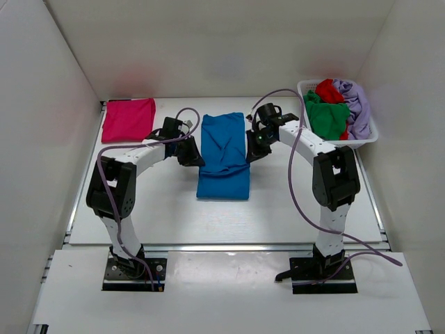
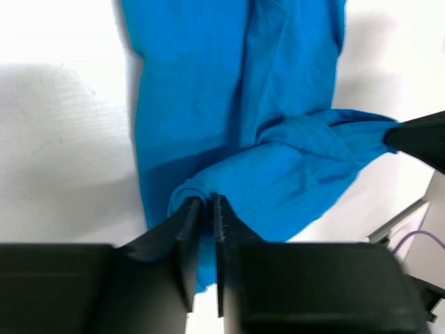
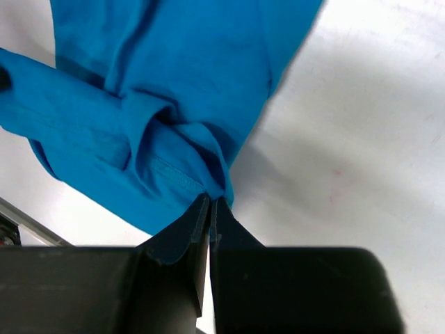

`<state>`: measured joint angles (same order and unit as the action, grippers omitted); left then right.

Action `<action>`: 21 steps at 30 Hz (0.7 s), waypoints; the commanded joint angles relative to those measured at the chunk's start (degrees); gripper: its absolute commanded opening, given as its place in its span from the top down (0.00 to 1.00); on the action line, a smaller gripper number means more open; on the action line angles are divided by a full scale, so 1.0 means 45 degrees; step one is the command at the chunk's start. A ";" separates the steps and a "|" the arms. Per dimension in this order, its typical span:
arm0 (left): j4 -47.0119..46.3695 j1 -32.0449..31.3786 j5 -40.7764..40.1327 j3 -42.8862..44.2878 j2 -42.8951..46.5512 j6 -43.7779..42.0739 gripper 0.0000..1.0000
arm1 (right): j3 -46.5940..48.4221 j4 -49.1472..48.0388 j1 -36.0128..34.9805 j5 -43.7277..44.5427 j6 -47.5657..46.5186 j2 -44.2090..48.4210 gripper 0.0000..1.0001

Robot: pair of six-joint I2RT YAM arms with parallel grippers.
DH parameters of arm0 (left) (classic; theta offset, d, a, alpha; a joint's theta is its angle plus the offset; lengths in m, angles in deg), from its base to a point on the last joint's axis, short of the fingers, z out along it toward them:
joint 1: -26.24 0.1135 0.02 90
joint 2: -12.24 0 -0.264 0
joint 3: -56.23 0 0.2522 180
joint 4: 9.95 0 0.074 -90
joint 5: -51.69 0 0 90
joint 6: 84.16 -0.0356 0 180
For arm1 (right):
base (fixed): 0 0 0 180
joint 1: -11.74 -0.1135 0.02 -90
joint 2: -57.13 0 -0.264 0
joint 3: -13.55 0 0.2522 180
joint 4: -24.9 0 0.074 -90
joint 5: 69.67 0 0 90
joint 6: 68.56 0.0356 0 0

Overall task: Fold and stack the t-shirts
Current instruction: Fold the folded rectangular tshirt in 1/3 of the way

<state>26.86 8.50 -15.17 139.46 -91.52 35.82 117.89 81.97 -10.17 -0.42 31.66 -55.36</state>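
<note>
A bright blue t-shirt [image 1: 222, 156] lies folded lengthwise as a long strip in the middle of the table. My left gripper [image 1: 197, 158] is at its left edge. In the left wrist view its jaws [image 2: 208, 202] stand slightly apart, with a bunched fold of the blue t-shirt [image 2: 236, 104] still between the tips. My right gripper [image 1: 252, 154] is at the shirt's right edge. It [image 3: 210, 202] is shut on a hemmed edge of the blue t-shirt [image 3: 160, 83]. A magenta-pink t-shirt [image 1: 128, 120] lies folded at the back left.
A white lattice basket [image 1: 368, 139] at the back right holds a green t-shirt [image 1: 327, 118], a red one [image 1: 330, 92] and a lavender one [image 1: 356, 104], all crumpled. White walls stand around the table.
</note>
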 commanded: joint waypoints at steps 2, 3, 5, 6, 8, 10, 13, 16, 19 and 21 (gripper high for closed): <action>-0.0687 0.0191 0.0054 0.0363 -0.0222 0.0348 0.73 | 0.0885 -0.0679 0.0181 -0.0291 -0.0415 -0.0412 0.99; -0.0766 0.0172 0.0054 0.0343 -0.0261 0.0447 0.72 | 0.1001 -0.0718 0.0162 -0.0426 -0.0435 -0.0529 0.98; -0.1135 0.0289 0.0016 0.0324 -0.0280 0.0797 0.71 | 0.1313 -0.1263 0.0240 -0.0564 -0.0240 -0.0744 0.86; -0.1350 0.0328 -0.0024 0.0285 -0.0319 0.1051 0.68 | 0.1296 -0.1594 0.0318 -0.0661 -0.0201 -0.0764 0.81; -0.2187 0.0386 -0.0278 -0.0201 -0.0068 0.1557 0.64 | 0.1043 -0.2820 0.0396 -0.0759 0.0130 -0.0590 0.66; -0.3531 0.0659 -0.0453 -0.1018 0.0244 0.2573 0.58 | 0.0537 -0.3991 0.0435 -0.0683 0.0635 -0.0337 0.57; -0.6406 0.0953 -0.0415 -0.2600 0.0656 0.4331 0.54 | -0.0283 -0.5401 0.0514 -0.0429 0.0931 0.0170 0.51; -0.7641 0.1188 -0.0511 -0.3172 0.0657 0.5116 0.54 | -0.1046 -0.6321 0.0670 -0.0350 0.1206 0.0581 0.49; -0.8283 0.1363 -0.0571 -0.3543 0.0832 0.5078 0.53 | -0.1924 -0.6810 0.0846 -0.0311 0.1167 0.1167 0.47; -0.9393 0.1557 -0.0610 -0.4301 0.1221 0.5310 0.53 | -0.2918 -0.7122 0.1041 -0.0349 0.1050 0.1868 0.47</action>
<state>-5.40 14.58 -17.36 122.69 -91.22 57.02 108.19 56.12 -6.52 -2.47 36.23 -53.50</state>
